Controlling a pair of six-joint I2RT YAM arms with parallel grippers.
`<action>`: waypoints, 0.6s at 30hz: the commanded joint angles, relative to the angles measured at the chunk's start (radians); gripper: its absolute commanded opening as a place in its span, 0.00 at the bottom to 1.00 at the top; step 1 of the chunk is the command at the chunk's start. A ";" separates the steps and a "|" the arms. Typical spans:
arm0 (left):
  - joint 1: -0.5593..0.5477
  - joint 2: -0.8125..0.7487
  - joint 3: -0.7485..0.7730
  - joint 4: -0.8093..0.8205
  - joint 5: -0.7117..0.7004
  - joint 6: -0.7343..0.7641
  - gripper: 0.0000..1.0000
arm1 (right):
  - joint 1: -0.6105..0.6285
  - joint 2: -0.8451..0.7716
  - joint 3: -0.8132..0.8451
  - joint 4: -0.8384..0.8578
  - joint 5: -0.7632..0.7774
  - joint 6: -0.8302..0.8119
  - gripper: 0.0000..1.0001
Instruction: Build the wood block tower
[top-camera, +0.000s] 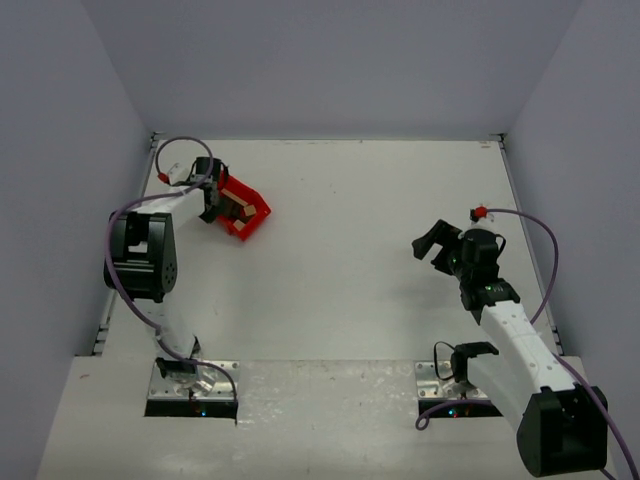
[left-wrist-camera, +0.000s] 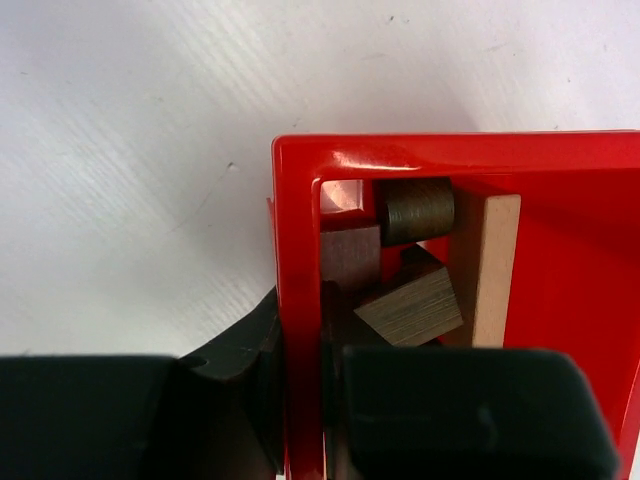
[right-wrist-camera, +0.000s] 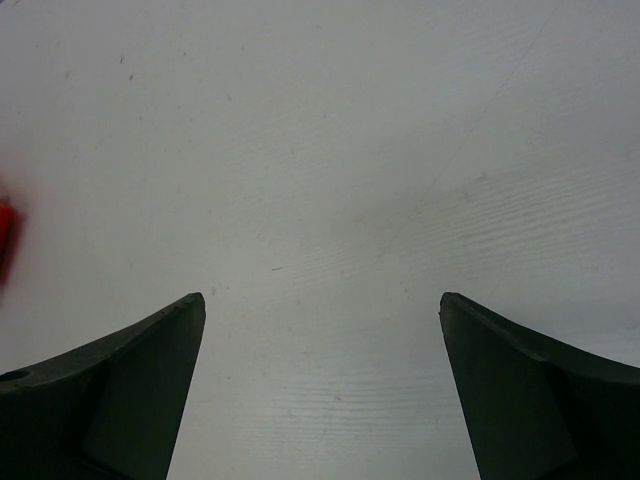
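Plainly, the left hand is pinching the wall of the red bin. In the left wrist view one of its fingers sits outside the red wall and the other inside, pressed together on the plastic between them. The wood blocks lie loose in the bin, just ahead of the inner finger, jumbled and not stacked. Among them are a dark round piece, a brown cube, a tilted grey-brown block, and a long pale tan piece on the right. The right hand is spread wide over bare tabletop, holding nothing. It is well apart from the bin, which lies off to its left.
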 joint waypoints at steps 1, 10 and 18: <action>-0.034 -0.093 0.017 0.011 -0.072 0.048 0.00 | -0.002 0.004 0.010 0.045 -0.009 0.004 0.99; -0.350 -0.206 0.016 -0.022 -0.438 0.176 0.00 | -0.002 -0.007 -0.001 0.034 -0.026 -0.004 0.99; -0.619 -0.217 -0.029 -0.152 -0.767 0.125 0.00 | -0.002 -0.026 -0.031 0.042 0.039 0.002 0.99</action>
